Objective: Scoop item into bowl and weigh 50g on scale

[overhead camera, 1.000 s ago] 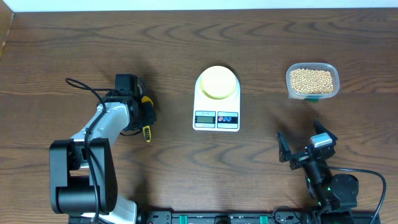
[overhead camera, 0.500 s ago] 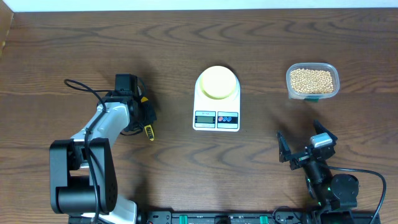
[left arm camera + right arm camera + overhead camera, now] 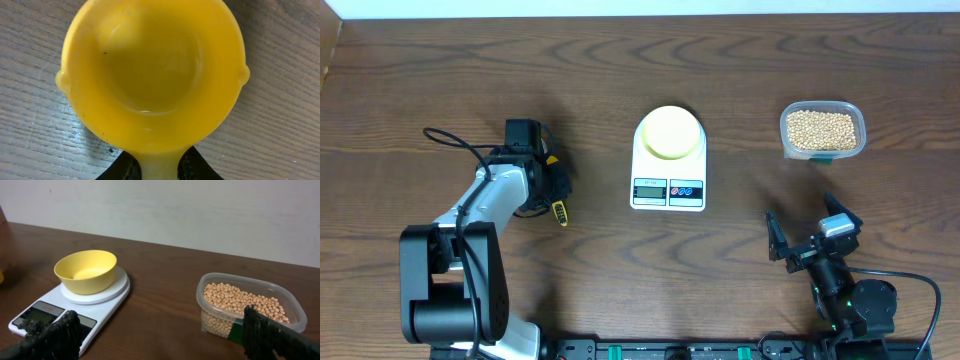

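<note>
Right gripper (image 3: 805, 238), lower right of the overhead frame: unchanged over the last second. Its jaws are spread wide with nothing between them, and it is parked well apart from all task items.

Left gripper (image 3: 554, 186), left of centre: fingers (image 3: 197, 167) clenched on the handle of the yellow scoop (image 3: 152, 75). The only change noted is that the handle tip shifted a touch to the right over the past second, then held. The scoop is empty. Whether it rests on the table (image 3: 720, 60) or hangs just above it cannot be told.

Scale (image 3: 668, 190), centre of frame: not moved. Its display is too small to read. Bowl (image 3: 670, 132), upper centre, sits on it; the right wrist view shows it apparently empty.

Beans (image 3: 821, 128), upper right: all in the clear tub (image 3: 786, 112), heap undisturbed, well apart from scoop and scale.

Assessment: the small shift suggests the grasp on the scoop has just been settled, no more. No beans have been transferred, so weighing has not begun. The scoop must cross the frame past the scale to reach the tub. The risks are clipping the bowl on the way and overshooting 50g
</note>
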Available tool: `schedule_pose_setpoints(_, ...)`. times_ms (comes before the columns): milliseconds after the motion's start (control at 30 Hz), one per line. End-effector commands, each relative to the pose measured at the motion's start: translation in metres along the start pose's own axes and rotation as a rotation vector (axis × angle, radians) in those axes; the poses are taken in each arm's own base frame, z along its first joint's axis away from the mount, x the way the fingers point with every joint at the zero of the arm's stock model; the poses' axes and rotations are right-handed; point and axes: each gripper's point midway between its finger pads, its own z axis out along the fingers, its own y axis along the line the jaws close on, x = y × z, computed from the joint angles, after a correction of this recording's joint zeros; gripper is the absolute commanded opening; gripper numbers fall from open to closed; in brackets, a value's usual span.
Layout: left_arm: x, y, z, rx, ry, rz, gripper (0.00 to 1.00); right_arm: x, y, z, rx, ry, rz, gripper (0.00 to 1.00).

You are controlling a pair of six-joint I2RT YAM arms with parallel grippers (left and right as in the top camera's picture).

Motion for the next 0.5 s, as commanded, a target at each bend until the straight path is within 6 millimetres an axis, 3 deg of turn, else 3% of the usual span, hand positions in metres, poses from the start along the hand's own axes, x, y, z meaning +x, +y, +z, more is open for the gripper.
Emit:
schedule_pose_setpoints(0, 0.007, 0.005, 0.006, -0.022, 0.020, -0.010, 0.23, 0.001, 0.000, 0.000, 0.001, 0.002, 0.014, 0.99)
schedule_pose_setpoints(300, 0.000, 0.003, 0.002, -0.013, -0.004, -0.016, 0.22, 0.001, 0.000, 0.000, 0.001, 0.002, 0.014, 0.99)
schedule_pose_setpoints(467, -0.016, -0.006, -0.023, 0.013, -0.067, -0.020, 0.23, 0.001, 0.000, 0.000, 0.001, 0.002, 0.014, 0.99)
